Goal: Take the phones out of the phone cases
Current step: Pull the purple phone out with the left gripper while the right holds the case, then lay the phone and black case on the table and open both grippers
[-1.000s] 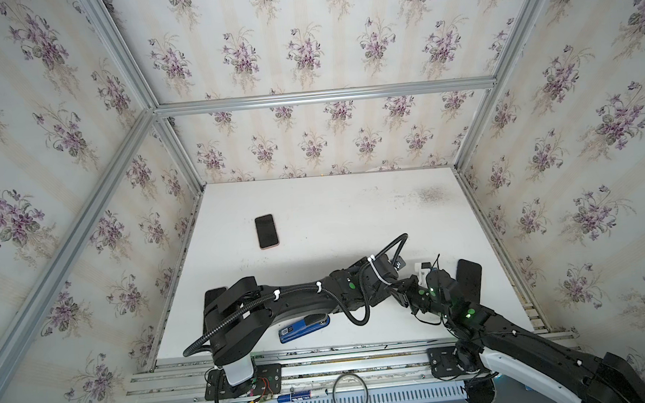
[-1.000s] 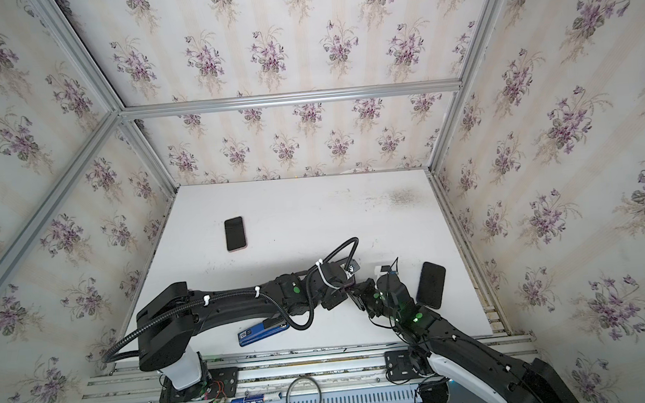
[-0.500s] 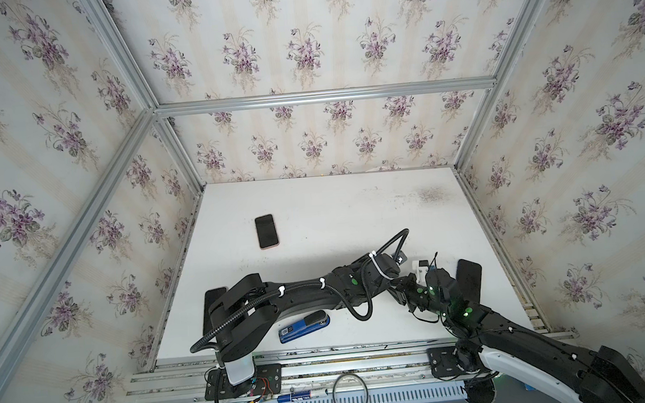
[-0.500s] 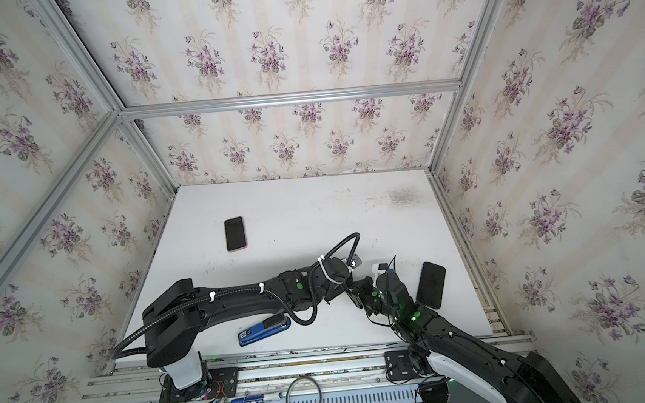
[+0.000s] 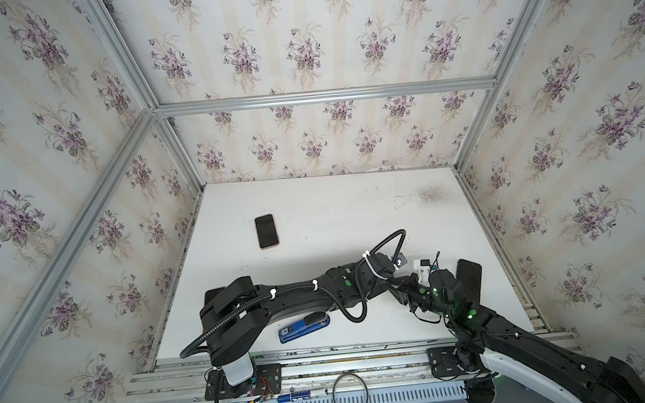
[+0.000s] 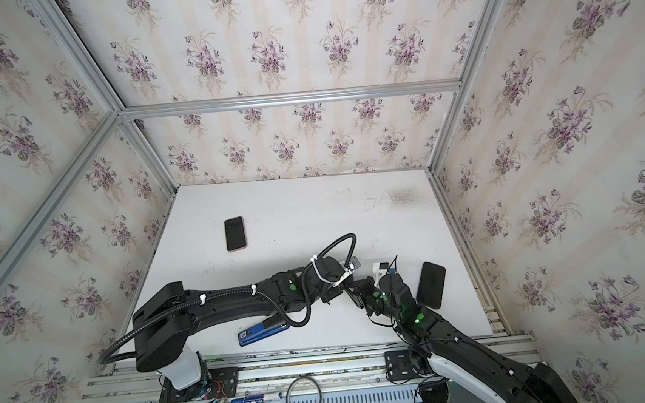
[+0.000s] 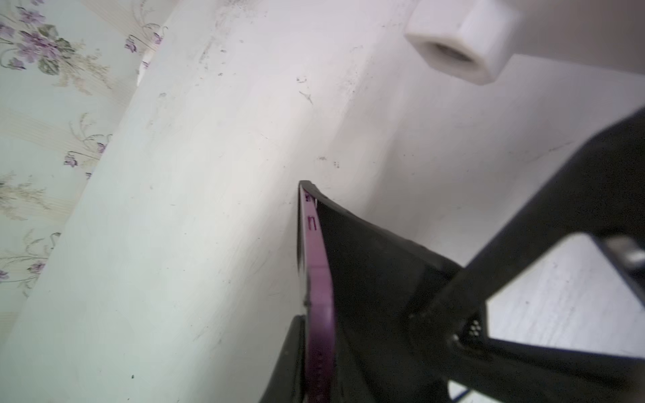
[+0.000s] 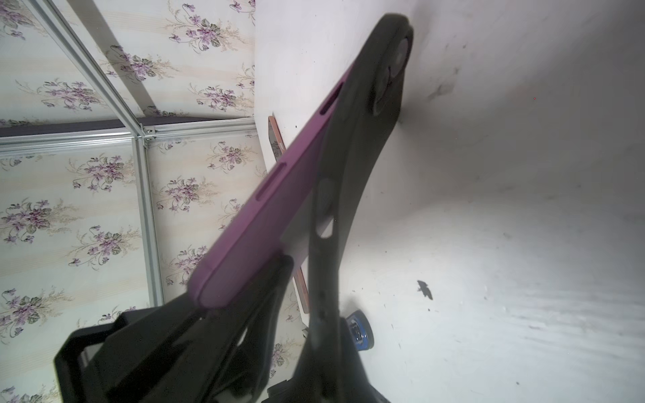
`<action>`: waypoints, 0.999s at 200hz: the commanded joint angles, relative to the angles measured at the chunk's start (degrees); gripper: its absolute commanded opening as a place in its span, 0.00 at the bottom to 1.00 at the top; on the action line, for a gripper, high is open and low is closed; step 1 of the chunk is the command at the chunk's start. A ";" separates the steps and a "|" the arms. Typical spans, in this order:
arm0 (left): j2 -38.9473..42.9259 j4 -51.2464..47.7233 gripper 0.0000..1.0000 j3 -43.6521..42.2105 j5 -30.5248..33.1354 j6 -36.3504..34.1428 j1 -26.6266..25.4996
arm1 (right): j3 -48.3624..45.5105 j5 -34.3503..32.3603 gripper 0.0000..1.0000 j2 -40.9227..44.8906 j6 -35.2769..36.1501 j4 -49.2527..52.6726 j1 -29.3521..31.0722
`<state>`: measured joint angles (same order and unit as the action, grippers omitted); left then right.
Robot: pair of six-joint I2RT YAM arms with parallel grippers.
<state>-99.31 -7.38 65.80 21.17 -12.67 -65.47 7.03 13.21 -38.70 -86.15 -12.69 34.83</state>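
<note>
Over the front right part of the counter (image 5: 333,209), meets tip to tip in both top views: reaches across from the front left corner with the left fingers (image 5: 397,283) and in from the front right corner with the right fingers (image 5: 407,293). Clamps the left fingers (image 7: 296,349) on the purple phone (image 8: 265,209), at the end away from the camera lenses. Pinches the right fingers shut on the black phone case (image 8: 349,146), on the loose strip near that same end. Holds both things off the counter, on edge and tilted. Shows, in the right wrist view, the phone case peeled off one long side of the phone and bowed away from it, with counter showing through the gap, yet wrapped around the camera corner at the far end. Shows, in the left wrist view, the purple edge of the phone (image 7: 317,272) running beside the phone case (image 7: 370,265), the two joined at the far tip. Hides phone and phone case almost wholly behind the two wrists in both top views. Elsewhere, flat on the counter: a dark handset (image 5: 266,231) with a pinkish rim toward the back left, well apart; a black slab (image 5: 471,281) just beside the right wrist, near the right edge; a blue stapler (image 5: 304,327) near the front edge, partly under the left arm.
</note>
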 commanded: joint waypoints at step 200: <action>11.69 -0.80 0.00 -4.60 4.60 -3.33 2.32 | -1.11 -3.74 0.00 9.36 -2.25 19.03 0.06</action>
<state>-88.60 -9.80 62.57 24.12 -14.61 -63.51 6.17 11.51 -30.52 -86.56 4.78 34.85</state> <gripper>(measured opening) 0.105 0.086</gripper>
